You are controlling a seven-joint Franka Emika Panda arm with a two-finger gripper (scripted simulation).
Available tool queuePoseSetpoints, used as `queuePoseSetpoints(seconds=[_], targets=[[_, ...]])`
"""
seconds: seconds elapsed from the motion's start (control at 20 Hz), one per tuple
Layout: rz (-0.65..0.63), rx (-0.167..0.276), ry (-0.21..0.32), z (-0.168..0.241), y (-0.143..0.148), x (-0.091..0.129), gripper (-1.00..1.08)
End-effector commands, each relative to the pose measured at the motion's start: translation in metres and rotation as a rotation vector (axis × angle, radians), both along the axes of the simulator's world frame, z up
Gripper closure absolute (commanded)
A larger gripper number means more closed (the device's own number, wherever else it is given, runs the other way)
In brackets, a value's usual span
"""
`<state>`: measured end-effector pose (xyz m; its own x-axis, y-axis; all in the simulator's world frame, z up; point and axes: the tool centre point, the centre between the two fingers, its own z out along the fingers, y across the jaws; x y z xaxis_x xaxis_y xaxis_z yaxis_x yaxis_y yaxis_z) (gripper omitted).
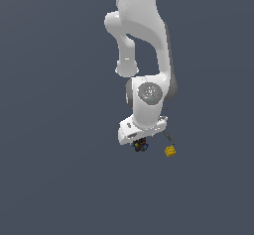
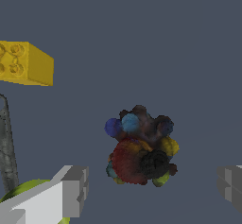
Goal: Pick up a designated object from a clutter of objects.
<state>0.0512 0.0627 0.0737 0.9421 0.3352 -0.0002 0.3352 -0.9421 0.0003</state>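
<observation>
The jaws stood wide apart, nothing between their pads, and the gripper (image 2: 151, 185) hung right over its target. In the wrist view one grey finger (image 2: 73, 187) showed on one side and the other grey finger (image 2: 230, 186) on the far edge, and the small dark lumpy multicoloured ball of black, red-brown, blue and yellow-green bits (image 2: 141, 146) sat on the floor in the open gap between them, touching neither. It lay a touch nearer the first finger than the second, and slightly ahead of the line joining the pads, so by my reading the coming move called for a short advance and a straight descent before any squeeze. The lump looked roughly round, with no clear long axis, so finger heading should matter little.

Working outward from that lump: a yellow-green ball (image 2: 23, 190) peeked out behind the nearer finger, on the outer side, so that a closing jaw would move away from it. A thin grey stick (image 2: 6, 142) ran beyond that ball, and a yellow studded plastic block (image 2: 26, 63) lay well apart from the lump. In the exterior view the white arm (image 1: 144, 55) left most of the lump (image 1: 141, 145) in view; the block (image 1: 170, 151) sat near it, to the exterior view's right, on the plain grey-blue floor (image 1: 49, 179).
</observation>
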Motion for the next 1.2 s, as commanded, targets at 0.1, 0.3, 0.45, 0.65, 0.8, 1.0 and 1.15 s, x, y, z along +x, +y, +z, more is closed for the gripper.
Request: queuePoseSetpoints(seconds=[0.1,0.3,0.45,0.65,0.8,1.0,1.15], targets=[[0.001,0.000,0.001,-0.020,0.000,-0.001,-0.92],[0.002,0.000,0.000,-0.037,0.000,-0.001,-0.92],[0.002,0.000,0.000,-0.043,0.000,0.000,-0.92],[0.002,0.000,0.000,-0.044,0.000,0.000,1.08],[0.002,0.000,0.000,-0.044,0.000,0.000,1.08],[0.002,0.000,0.000,-0.044,0.000,0.000,1.08],[0.002,0.001,-0.008,-0.039,0.001,0.003,1.08]])
